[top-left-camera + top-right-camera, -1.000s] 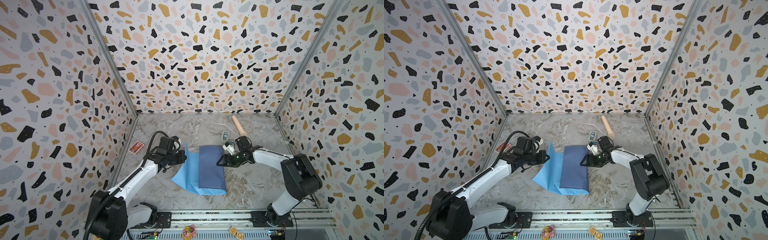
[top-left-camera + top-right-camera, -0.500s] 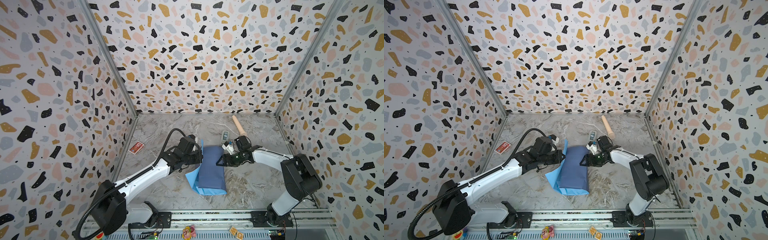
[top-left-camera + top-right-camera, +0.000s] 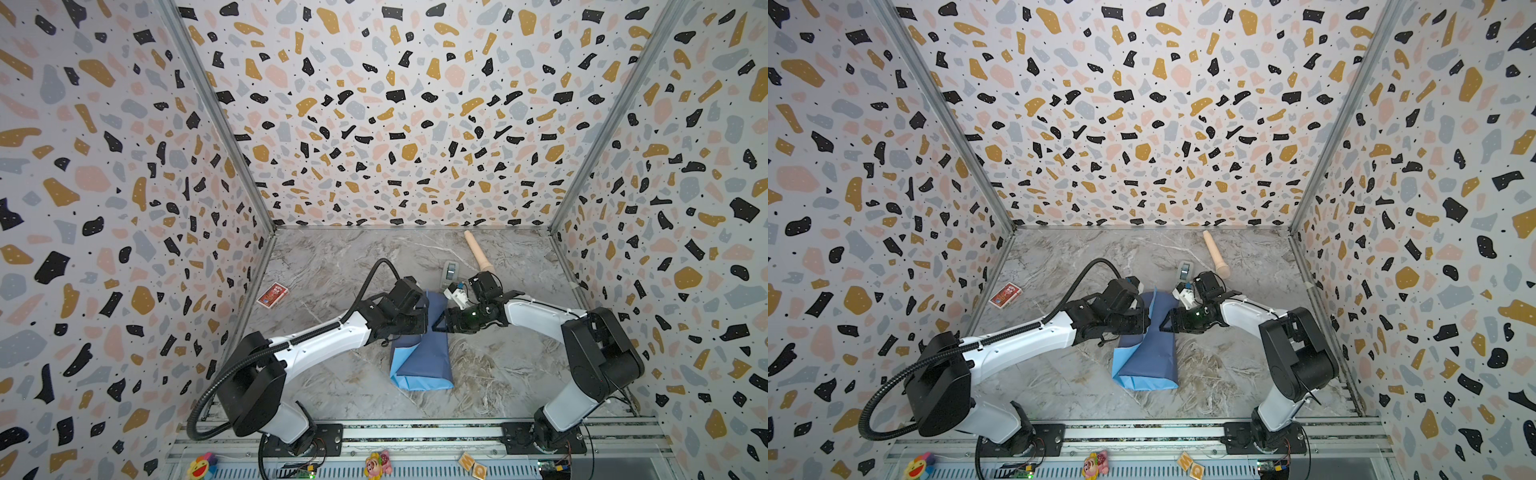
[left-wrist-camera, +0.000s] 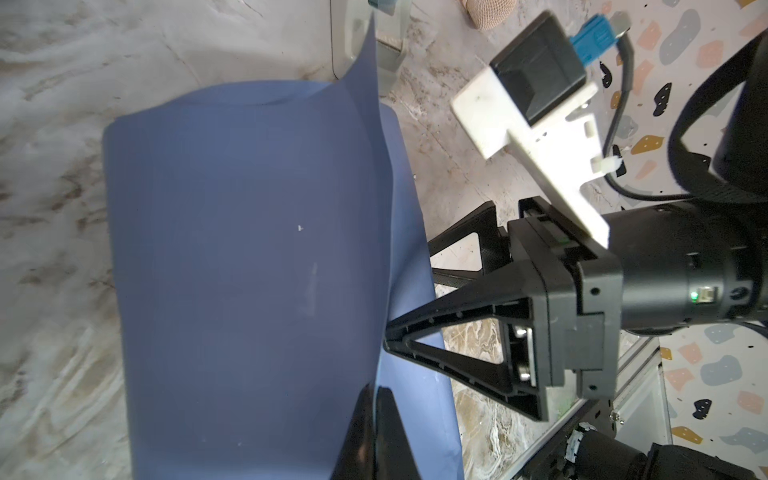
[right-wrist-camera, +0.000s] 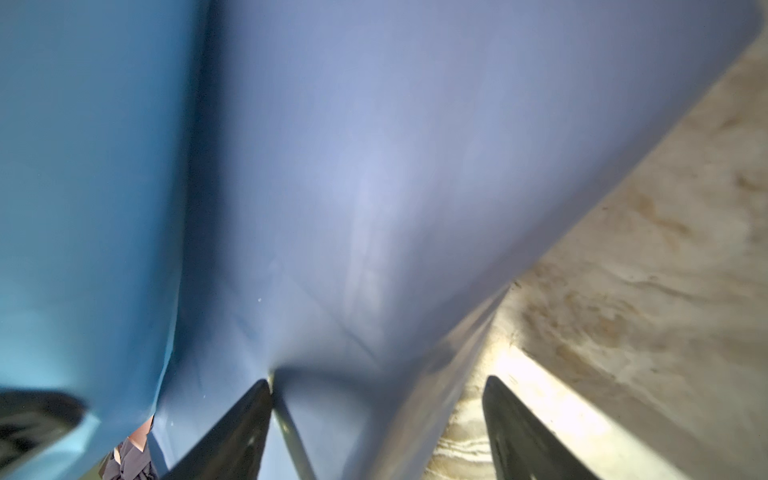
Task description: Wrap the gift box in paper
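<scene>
The paper (image 3: 428, 357) (image 3: 1150, 357) lies folded in the middle of the table, dull blue face up, with its light blue face showing along the left fold. The gift box is hidden under it. My left gripper (image 3: 424, 322) (image 4: 374, 392) is shut on the paper's (image 4: 249, 249) raised edge, held over the bundle. My right gripper (image 3: 439, 325) (image 5: 376, 380) faces it from the right and is open. One of its fingers (image 5: 249, 411) touches the paper (image 5: 374, 166); the other is over bare table beside it.
A red card pack (image 3: 272, 295) lies near the left wall. A grey tape dispenser (image 3: 450, 270) and a wooden rolling pin (image 3: 478, 253) lie just behind the right gripper. Patterned walls close in three sides.
My left gripper has carried the paper's left flap rightward over the bundle, close to the right gripper. The spread sheet has become narrower. The right gripper has stayed put.
</scene>
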`<state>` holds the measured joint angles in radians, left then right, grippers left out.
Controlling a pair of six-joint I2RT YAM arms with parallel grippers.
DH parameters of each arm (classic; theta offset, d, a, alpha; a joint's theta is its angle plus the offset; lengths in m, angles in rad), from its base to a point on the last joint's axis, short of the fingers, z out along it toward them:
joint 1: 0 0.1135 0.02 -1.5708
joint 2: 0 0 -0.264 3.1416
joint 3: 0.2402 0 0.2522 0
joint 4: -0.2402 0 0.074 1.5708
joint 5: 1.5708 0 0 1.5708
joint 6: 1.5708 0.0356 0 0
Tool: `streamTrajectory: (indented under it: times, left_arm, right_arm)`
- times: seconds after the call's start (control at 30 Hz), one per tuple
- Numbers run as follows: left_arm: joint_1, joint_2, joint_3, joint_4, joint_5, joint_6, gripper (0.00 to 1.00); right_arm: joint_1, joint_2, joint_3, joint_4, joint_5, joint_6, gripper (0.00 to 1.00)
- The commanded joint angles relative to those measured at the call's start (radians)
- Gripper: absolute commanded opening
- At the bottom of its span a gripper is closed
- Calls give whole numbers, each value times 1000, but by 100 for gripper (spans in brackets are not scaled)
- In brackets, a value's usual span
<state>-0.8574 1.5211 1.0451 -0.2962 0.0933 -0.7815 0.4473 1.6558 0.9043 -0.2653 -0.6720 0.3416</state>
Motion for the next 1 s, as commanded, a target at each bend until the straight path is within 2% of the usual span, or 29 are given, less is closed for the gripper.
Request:
streamTrajectory:
  times: [0.0,0.53,0.7,0.97]
  left_arm:
    - [-19,11,12,36,-19,-38,0]
    - [-34,91,27,97,5,-75,0]
    - [-34,87,-18,160,-7,-130,0]
    - [-33,82,-77,176,-36,-138,0]
  right_arm:
    - [27,43,-38,-67,166,-19,79]
    - [27,48,-46,-50,141,-9,79]
    - [26,49,-49,-49,135,-7,79]
    - [25,32,-35,-56,121,0,79]
